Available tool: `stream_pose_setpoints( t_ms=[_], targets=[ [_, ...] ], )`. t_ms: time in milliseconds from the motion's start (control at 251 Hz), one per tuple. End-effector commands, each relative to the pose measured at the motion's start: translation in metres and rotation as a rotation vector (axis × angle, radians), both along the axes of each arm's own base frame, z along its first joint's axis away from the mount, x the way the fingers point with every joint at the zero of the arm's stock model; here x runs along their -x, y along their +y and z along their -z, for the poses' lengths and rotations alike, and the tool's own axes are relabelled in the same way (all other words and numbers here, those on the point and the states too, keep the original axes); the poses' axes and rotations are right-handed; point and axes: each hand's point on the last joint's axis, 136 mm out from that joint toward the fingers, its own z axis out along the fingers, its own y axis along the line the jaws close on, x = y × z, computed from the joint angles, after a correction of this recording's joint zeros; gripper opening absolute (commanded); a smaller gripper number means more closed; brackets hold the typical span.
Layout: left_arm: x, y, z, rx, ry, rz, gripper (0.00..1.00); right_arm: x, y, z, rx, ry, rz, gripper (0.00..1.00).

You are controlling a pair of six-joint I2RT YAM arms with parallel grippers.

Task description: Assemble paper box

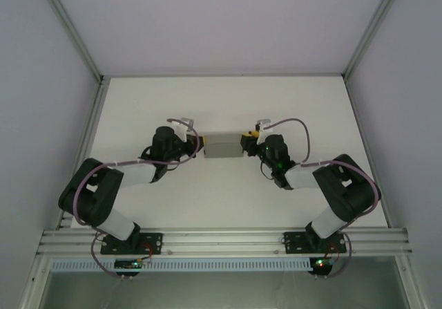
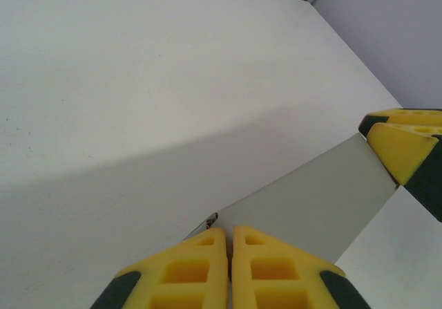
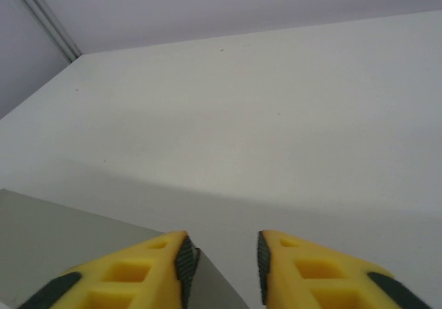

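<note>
The paper box [image 1: 222, 144] was thin grey card, matt and smooth, its flat panel showing no sheen in the left wrist view. The desk [image 1: 228, 205] under it was white and matt, with a faint fine grain up close. The fingers [image 2: 186, 271] of the left tool [image 2: 229, 236] looked like moulded yellow plastic, matt, with recessed pockets and dark rubbery ends. The right tool [image 3: 222, 243] had the same yellow plastic, with dark ribbed pads [image 3: 184, 260] on its inner faces. The left arm [image 1: 93, 195] and right arm [image 1: 345, 191] wore black, slightly glossy shells and white sections. The rail [image 1: 221, 238] at the near edge was bare grooved metal.
</note>
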Motion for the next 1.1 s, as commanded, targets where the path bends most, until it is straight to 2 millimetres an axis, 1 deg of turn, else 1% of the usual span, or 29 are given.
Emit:
stream_pose_setpoints(
  t_ms=[0, 156, 239, 259, 291, 315, 343, 379, 399, 447, 495, 567, 635, 678, 746, 818, 830, 838, 854, 938, 998, 1098],
  targets=[
    [0.066, 0.016, 0.104, -0.221, 0.366, 0.062, 0.05, 0.078, -0.025, 0.127, 0.286, 0.43, -0.108, 0.25],
    [0.057, 0.012, 0.085, -0.212, 0.331, 0.06, 0.04, 0.069, -0.017, 0.111, 0.259, 0.435, -0.109, 0.24],
    [0.051, 0.01, 0.072, -0.215, 0.311, 0.056, 0.12, 0.063, -0.012, 0.1, 0.245, 0.423, -0.115, 0.29],
    [0.049, 0.01, 0.068, -0.215, 0.306, 0.055, 0.15, 0.062, -0.01, 0.096, 0.237, 0.42, -0.119, 0.3],
    [0.045, 0.009, 0.061, -0.216, 0.296, 0.046, 0.23, 0.06, -0.007, 0.09, 0.226, 0.42, -0.12, 0.34],
    [0.042, 0.008, 0.056, -0.217, 0.29, 0.047, 0.26, 0.058, -0.006, 0.085, 0.224, 0.421, -0.118, 0.37],
    [0.038, 0.006, 0.049, -0.216, 0.277, 0.046, 0.29, 0.055, -0.004, 0.078, 0.219, 0.42, -0.118, 0.38],
    [0.032, 0.005, 0.04, -0.216, 0.264, 0.034, 0.36, 0.05, -0.002, 0.068, 0.215, 0.415, -0.116, 0.39],
    [0.028, 0.004, 0.034, -0.214, 0.253, 0.029, 0.37, 0.046, -0.001, 0.062, 0.215, 0.41, -0.11, 0.4],
    [0.02, 0.002, 0.021, -0.211, 0.227, 0.018, 0.42, 0.041, -0.001, 0.053, 0.226, 0.419, -0.095, 0.46],
    [0.009, 0.003, 0.01, -0.215, 0.204, -0.022, 0.56, 0.035, 0.0, 0.042, 0.23, 0.414, -0.085, 0.54],
    [-0.004, 0.005, -0.008, -0.232, 0.167, -0.059, 0.65, 0.026, 0.001, 0.025, 0.234, 0.399, -0.068, 0.61],
    [-0.014, 0.009, -0.026, -0.247, 0.135, -0.099, 0.84, 0.019, 0.001, 0.009, 0.232, 0.382, -0.056, 0.69],
    [-0.017, 0.01, -0.04, -0.247, 0.102, -0.106, 1.0, 0.015, 0.003, -0.002, 0.221, 0.367, -0.062, 0.71],
    [-0.022, 0.015, -0.059, -0.243, 0.059, -0.141, 1.0, 0.01, 0.006, -0.018, 0.196, 0.343, -0.085, 0.77],
    [-0.026, 0.025, -0.078, -0.241, 0.016, -0.184, 1.0, 0.005, 0.009, -0.034, 0.173, 0.307, -0.115, 0.85],
    [-0.027, 0.028, -0.081, -0.243, 0.011, -0.195, 1.0, 0.004, 0.01, -0.037, 0.173, 0.298, -0.124, 0.89],
    [-0.027, 0.03, -0.083, -0.245, 0.008, -0.203, 1.0, 0.004, 0.011, -0.04, 0.172, 0.29, -0.136, 0.95],
    [-0.028, 0.034, -0.086, -0.25, 0.003, -0.219, 0.99, 0.003, 0.012, -0.042, 0.172, 0.281, -0.148, 0.98],
    [-0.032, 0.059, -0.095, -0.275, 0.006, -0.308, 1.0, 0.002, 0.022, -0.061, 0.219, 0.184, -0.25, 0.98],
    [-0.033, 0.082, -0.095, -0.292, 0.034, -0.382, 1.0, 0.0, 0.029, -0.076, 0.289, 0.081, -0.323, 0.98],
    [-0.033, 0.123, -0.086, -0.309, 0.097, -0.503, 0.99, 0.021, 0.056, -0.088, 0.373, -0.049, -0.576, 0.98]
  ],
)
